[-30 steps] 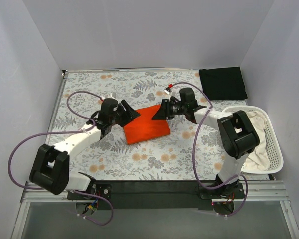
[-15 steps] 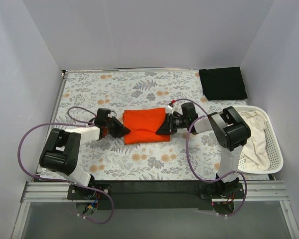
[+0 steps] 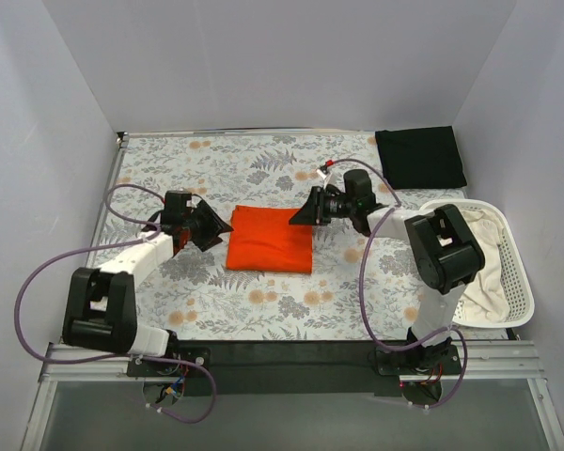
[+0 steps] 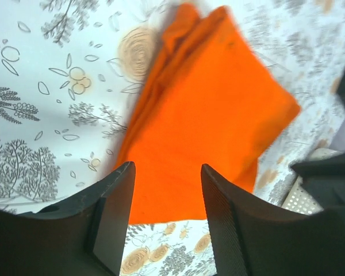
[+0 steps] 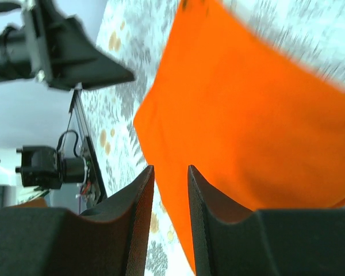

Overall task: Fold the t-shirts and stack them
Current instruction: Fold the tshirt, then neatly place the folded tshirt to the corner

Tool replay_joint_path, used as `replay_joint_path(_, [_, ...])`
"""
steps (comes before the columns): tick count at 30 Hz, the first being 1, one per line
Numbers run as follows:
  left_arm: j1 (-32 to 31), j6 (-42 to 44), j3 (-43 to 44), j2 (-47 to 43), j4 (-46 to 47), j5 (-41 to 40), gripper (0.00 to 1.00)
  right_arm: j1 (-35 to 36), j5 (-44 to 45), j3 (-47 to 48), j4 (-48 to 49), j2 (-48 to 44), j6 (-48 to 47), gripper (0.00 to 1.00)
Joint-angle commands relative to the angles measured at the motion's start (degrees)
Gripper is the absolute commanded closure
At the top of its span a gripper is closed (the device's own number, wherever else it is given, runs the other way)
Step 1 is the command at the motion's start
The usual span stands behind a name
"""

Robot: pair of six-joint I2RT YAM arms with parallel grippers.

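Floral worktop (image 3: 263, 310), centre frame: orange t-shirt (image 3: 270, 240), folded flat, now released, my left pincer (image 3: 224, 225) and right pincer (image 3: 296, 217), both spread and empty, at its left edge and over its back right corner; black t-shirt (image 3: 419, 157), upper right, awaits stacking.

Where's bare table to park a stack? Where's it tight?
Free: far strip behind orange tee, left of black tee; near strip in front of it. Tight: left gripper and right gripper flank orange tee; basket on the right edge.
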Motion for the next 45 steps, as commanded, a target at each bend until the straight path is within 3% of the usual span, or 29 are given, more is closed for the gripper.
replay_joint_path(1, [-0.89, 5.27, -0.29, -8.86, -3.72, -3.75, 0.52, -2.57, 1.03, 6.16, 0.93, 3.08, -0.52, 0.68])
replay_joint_path(5, [-3.70, 7.91, -1.43, -13.97, -4.95, -5.94, 0.43, -5.03, 0.67, 10.92, 1.01, 13.26, -0.26, 0.68])
replay_joint_path(9, [-14.21, 9.94, -1.00, -15.74, -6.61, -13.05, 0.39, -6.09, 0.94, 13.91, 1.10, 19.43, -0.08, 0.68])
replay_joint_path(13, [-22.57, 11.25, 0.58, -12.85, -7.67, -17.37, 0.38, -6.71, 0.68, 14.53, 0.66, 19.62, -0.61, 0.68])
replay_joint_path(18, [-33.65, 16.07, 3.48, -8.71, -7.33, -22.36, 0.34, -8.64, 1.98, 12.42, -4.24, 11.55, -4.90, 0.67])
replay_joint_path(27, [-52.55, 31.63, 14.99, 5.33, -6.97, -45.47, 0.32, -9.26, 23.25, 6.80, -31.03, -10.33, -17.92, 0.56])
replay_joint_path(30, [-55.90, 37.87, 17.63, 10.96, -5.92, -48.83, 0.32, -9.17, 29.31, 4.25, -37.63, -17.28, -19.68, 0.52])
replay_joint_path(34, [-57.94, 43.33, 19.39, 15.99, -4.78, -52.35, 0.33, -10.22, 31.88, -1.45, -41.34, -27.20, -19.95, 0.34])
replay_joint_path(40, [-58.38, 44.74, 19.48, 18.89, -3.11, -51.92, 0.37, -10.84, 31.79, -7.35, -42.67, -36.17, -18.19, 0.29])
replay_joint_path(45, [-58.99, 44.31, 19.31, 20.47, -0.65, -51.39, 0.39, -10.93, 30.74, -10.78, -42.23, -37.42, -16.18, 0.29])
